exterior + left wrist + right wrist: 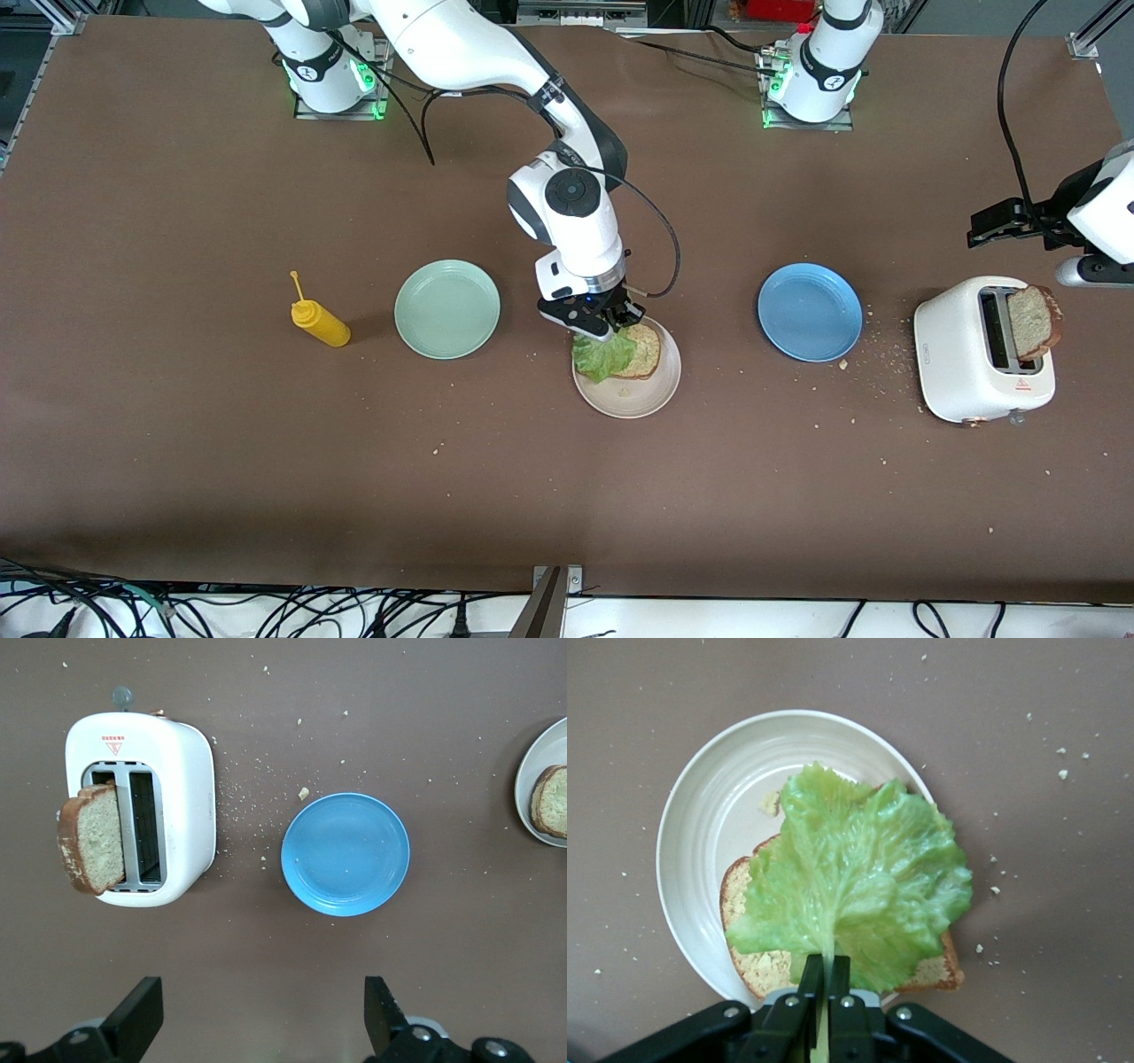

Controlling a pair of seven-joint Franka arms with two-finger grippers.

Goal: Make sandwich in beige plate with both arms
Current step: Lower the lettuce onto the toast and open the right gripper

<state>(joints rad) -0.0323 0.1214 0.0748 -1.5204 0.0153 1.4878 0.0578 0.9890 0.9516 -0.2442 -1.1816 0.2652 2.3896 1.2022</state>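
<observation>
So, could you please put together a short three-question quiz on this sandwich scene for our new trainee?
1. True or false: the right gripper is shut on the stem of the ruffled green lettuce leaf.
2. What lies under that leaf on the round beige plate?
A. a pale white-bread toast slice
B. a tomato slice
C. nothing
3. Fill in: the second toast slice stands in the white ____, near the open left gripper.

Key: 1 true; 2 A; 3 toaster.
</observation>
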